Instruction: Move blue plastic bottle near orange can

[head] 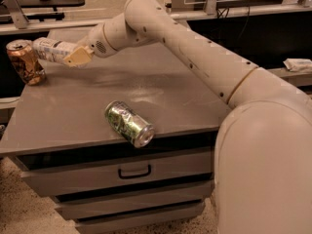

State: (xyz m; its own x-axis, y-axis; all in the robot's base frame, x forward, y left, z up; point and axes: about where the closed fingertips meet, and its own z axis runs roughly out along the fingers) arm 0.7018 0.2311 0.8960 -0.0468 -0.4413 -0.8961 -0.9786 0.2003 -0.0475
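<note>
Hand [73, 52] is at the far left of the surface [161, 96], clamped on the blue plastic bottle [51, 49]. Only one tan finger [79, 57] shows, pressed to the bottle's near side; the other is hidden behind the bottle.

The robot's pale body [265, 169] fills the lower right and is cut off by the right and bottom edges. From it the arm [195, 48] stretches up and leftward over the back of the surface and bends down at the wrist toward the hand. The grey surface tops a cabinet with drawers, and the upper drawer has a dark handle [134, 171]. The lowest drawer runs out of view at the bottom.

A dented green-and-silver can [129, 123] lies on its side near the front edge, well apart from the hand and with open surface between them. The orange can [24, 62] stands upright at the far left corner and looks somewhat crumpled.

The bottle is held roughly level and off the surface, its right end buried in the hand and its free end pointing left, just beside the orange can's top. Whether bottle and can touch cannot be told. The bottle's cap cannot be made out.

Beyond the surface, a small pale object [297, 65] on a ledge at the right is too blurred to name
</note>
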